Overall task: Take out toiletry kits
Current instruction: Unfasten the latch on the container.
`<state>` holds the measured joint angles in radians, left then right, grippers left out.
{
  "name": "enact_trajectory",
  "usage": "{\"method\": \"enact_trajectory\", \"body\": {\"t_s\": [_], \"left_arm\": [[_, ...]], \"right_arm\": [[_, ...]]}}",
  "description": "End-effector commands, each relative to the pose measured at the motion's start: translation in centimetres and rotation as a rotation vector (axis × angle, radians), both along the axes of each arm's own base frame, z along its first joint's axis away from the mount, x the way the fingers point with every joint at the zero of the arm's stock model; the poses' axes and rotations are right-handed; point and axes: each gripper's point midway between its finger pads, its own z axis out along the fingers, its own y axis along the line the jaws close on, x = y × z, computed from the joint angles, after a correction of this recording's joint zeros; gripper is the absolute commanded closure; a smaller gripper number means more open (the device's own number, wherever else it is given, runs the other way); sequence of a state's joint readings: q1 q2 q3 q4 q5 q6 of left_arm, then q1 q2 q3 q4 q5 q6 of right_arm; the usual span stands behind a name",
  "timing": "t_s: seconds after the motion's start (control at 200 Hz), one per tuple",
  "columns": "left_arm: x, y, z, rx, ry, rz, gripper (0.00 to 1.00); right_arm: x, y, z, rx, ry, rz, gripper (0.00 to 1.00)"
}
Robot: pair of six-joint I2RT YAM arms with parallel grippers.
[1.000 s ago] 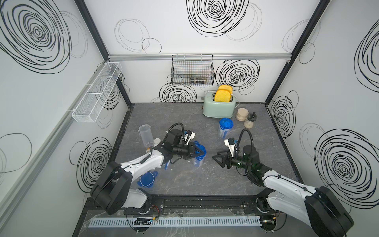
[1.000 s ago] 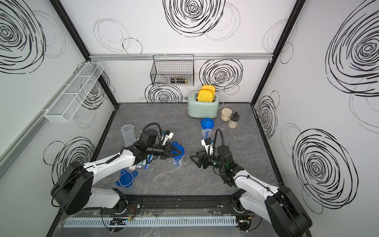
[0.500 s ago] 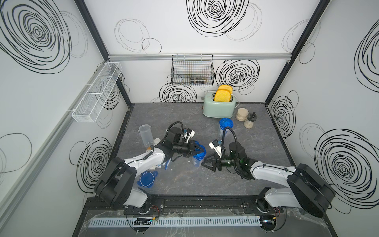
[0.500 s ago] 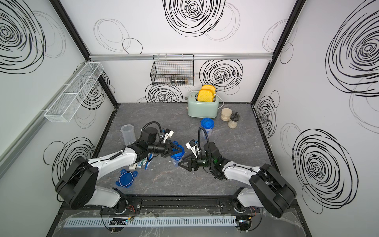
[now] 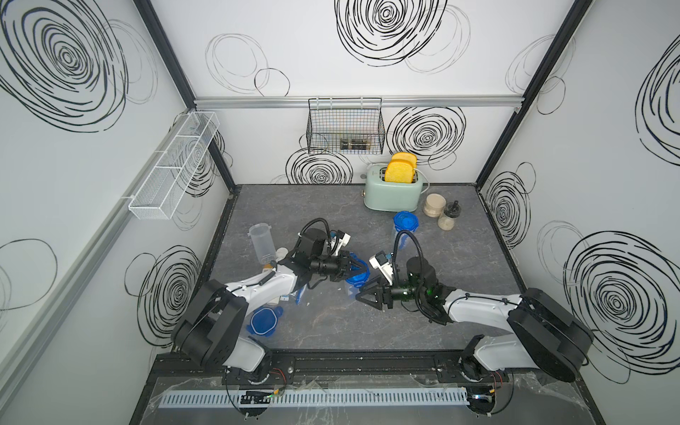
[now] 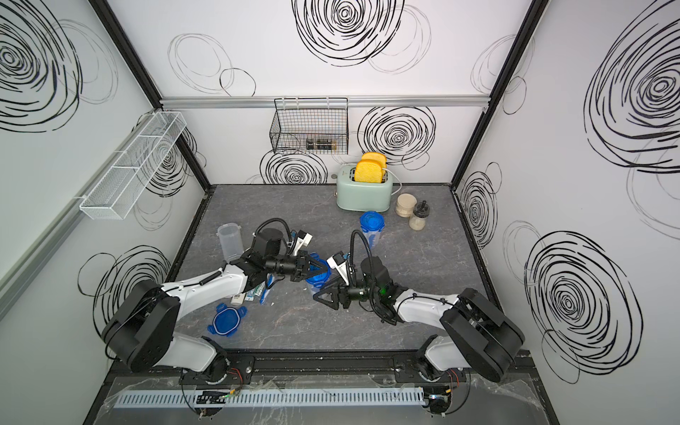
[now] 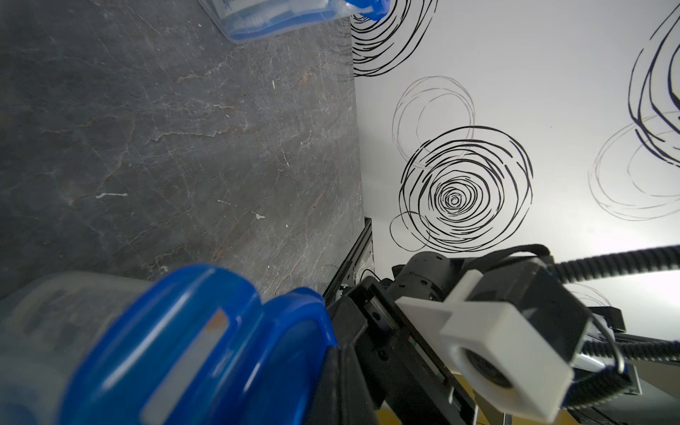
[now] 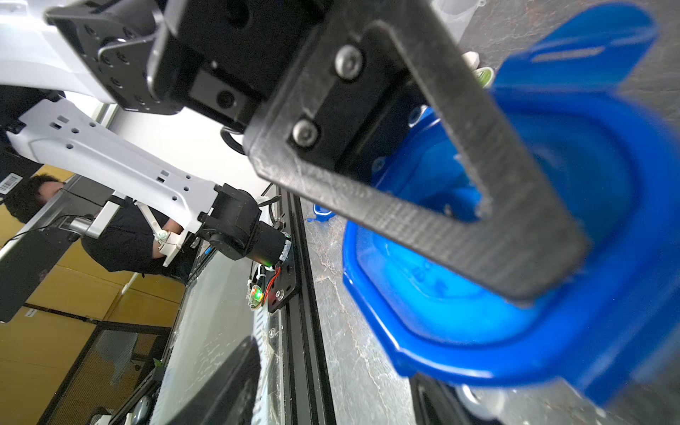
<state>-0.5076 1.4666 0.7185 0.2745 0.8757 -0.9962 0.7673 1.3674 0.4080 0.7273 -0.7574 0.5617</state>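
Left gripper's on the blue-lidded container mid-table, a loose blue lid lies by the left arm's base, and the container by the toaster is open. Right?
No: the container by the toaster is closed, blue clip lid on, as both top views show. The rest holds: left gripper on the blue-lidded container, loose blue lid by the left arm's base.

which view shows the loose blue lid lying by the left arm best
A top view: the loose blue lid lies flat, unobstructed, in both top views. The right wrist view catches only a small blue sliver, likely its edge; the left wrist view misses it.
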Motion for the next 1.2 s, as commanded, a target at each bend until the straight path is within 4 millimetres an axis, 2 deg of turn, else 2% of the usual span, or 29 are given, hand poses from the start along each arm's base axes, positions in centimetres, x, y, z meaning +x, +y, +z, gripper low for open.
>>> {"method": "enact_trajectory", "body": {"t_s": [0.0, 0.15, 0.42, 0.595, 1.196], "left_arm": [[-0.4, 1.0, -3.6, 0.066, 0.108, 0.037, 1.00], [-0.4, 1.1, -4.1, 0.063, 0.118, 0.042, 1.00], [-0.7, 1.2, -4.7, 0.064, 0.130, 0.042, 1.00], [-1.0, 1.3, -5.4, 0.066, 0.139, 0.044, 1.00], [-1.6, 1.1, -6.5, 0.087, 0.147, 0.042, 1.00]], "right_arm": [[0.2, 0.8, 2.1, 0.063, -0.048, 0.019, 0.34], [0.2, 0.8, 2.2, 0.072, -0.054, 0.019, 0.34], [-0.3, 1.0, 3.6, 0.120, -0.081, 0.052, 0.34], [-1.2, 1.2, 5.0, 0.171, -0.120, 0.114, 0.34], [-4.8, 0.9, 7.9, 0.312, -0.274, 0.352, 0.32]]}}
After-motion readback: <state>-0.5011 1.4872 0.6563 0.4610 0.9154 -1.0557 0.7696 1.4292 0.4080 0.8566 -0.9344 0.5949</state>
